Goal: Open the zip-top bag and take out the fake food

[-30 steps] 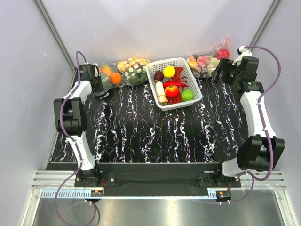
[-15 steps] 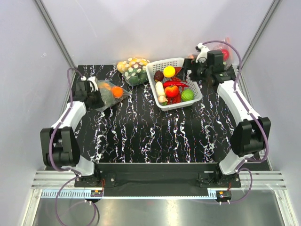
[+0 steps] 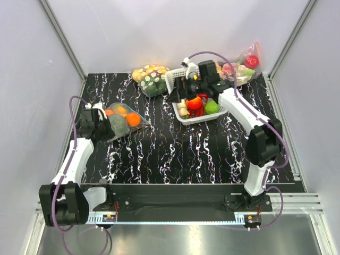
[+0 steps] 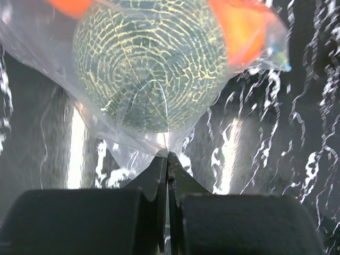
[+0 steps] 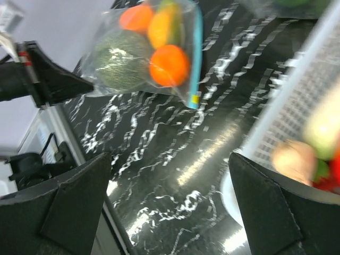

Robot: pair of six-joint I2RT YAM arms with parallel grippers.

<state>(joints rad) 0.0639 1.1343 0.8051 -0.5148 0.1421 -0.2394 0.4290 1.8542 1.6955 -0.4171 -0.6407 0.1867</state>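
The zip-top bag (image 3: 123, 119) sits at the left side of the counter (image 3: 175, 154), its long axis running roughly left to right. Its sealed bottom end points to the left edge, and its teal zip strip (image 5: 197, 48) faces right toward the middle of the counter. The left end effector (image 4: 167, 159) has its fingers pressed together on a fold of the bag's clear film at that left end. Whether the bag rests on the counter or hangs just above it cannot be told. Inside is the fake food (image 3: 125, 120): a dark green bumpy ball (image 4: 149, 64) nearest the grip, with round orange fruits (image 5: 169, 65) toward the zip. The bag is near the counter's left edge, and open marbled surface runs from its mouth to the white basket (image 3: 202, 119). The right end effector (image 3: 178, 93) hovers over the basket's left rim with its fingers spread wide, holding nothing. The basket, partly hidden by the arm, holds a red fruit (image 3: 194, 102), a lime-green ball (image 3: 211, 107) and a white radish (image 3: 182, 109). A bag of spotted items (image 3: 150, 78) and a bag with a red apple (image 3: 245, 65) lie along the far edge.
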